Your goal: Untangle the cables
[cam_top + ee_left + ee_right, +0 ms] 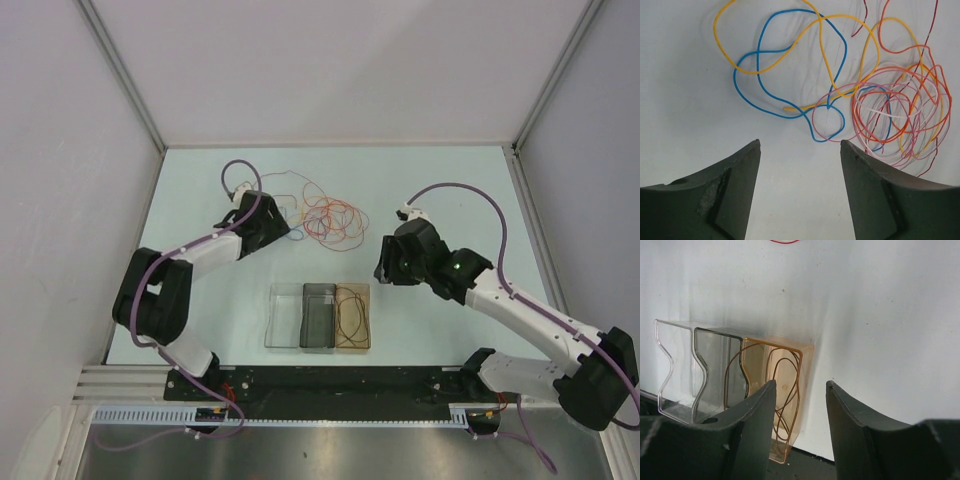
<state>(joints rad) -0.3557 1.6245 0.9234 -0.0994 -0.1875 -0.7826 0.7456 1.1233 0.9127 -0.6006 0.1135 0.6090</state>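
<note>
L claw (800, 145): jaws apart, empty, hovering just short of the blue cable (734, 76). R claw (801, 386): jaws apart, empty, beside the amber bin (807, 347), which holds one brown cable (798, 385). Rec.: grip the blue loop clear of the red-pink knot (900, 115) and pull slowly away from it. Desk (230, 310): pale, matte. White panels enclose three sides.
</note>
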